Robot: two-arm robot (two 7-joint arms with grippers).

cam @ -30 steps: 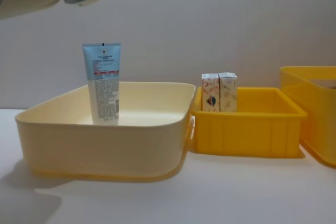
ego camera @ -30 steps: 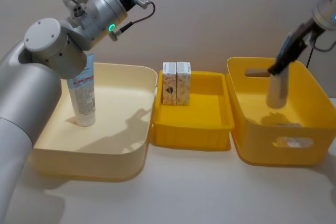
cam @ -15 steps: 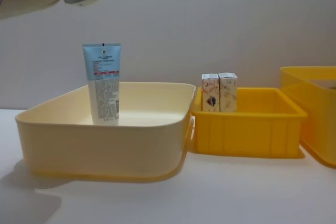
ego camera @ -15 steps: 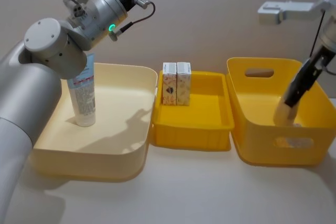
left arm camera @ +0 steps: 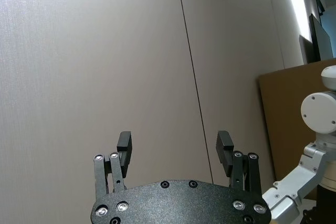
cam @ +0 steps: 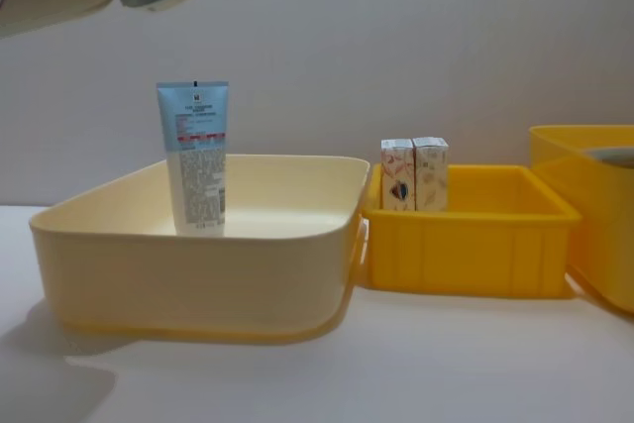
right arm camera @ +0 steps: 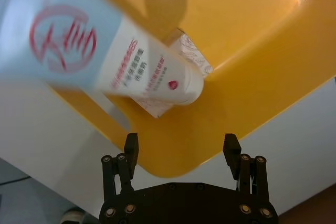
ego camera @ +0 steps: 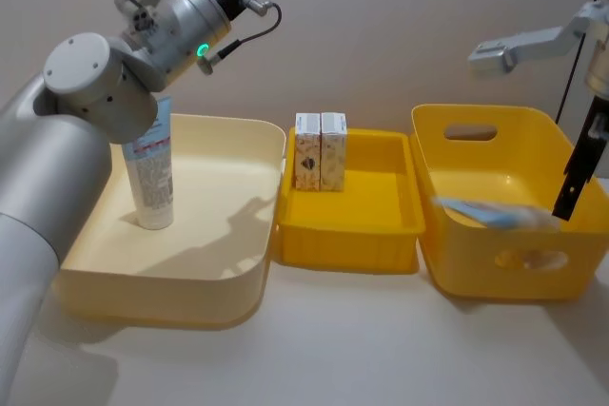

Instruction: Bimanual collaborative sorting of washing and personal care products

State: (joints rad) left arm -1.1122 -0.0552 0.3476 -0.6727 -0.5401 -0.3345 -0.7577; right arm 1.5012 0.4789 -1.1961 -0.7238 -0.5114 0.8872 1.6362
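Note:
A light blue and white tube (ego camera: 150, 176) stands upright in the cream bin (ego camera: 224, 263), also seen as the tube (cam: 193, 158) in the chest view. Two small white cartons (ego camera: 320, 150) stand side by side at the back of the shallow yellow tray (ego camera: 347, 235). A second tube (ego camera: 495, 214), blurred, lies tilted inside the deep yellow bin (ego camera: 495, 273); in the right wrist view this tube (right arm camera: 105, 51) is free of the fingers. My right gripper (right arm camera: 181, 148) is open above that bin, at its right side (ego camera: 569, 192). My left gripper (left arm camera: 174, 148) is open, raised high and facing the wall.
My left arm's large grey joints (ego camera: 95, 73) hang over the cream bin's back left corner. The three containers stand in a row on the white table (ego camera: 333, 349), with bare table in front of them.
The open right gripper moved down and sideways near the tube in the deep yellow bin. The tube has tipped over inside the bin. The left arm has not moved.

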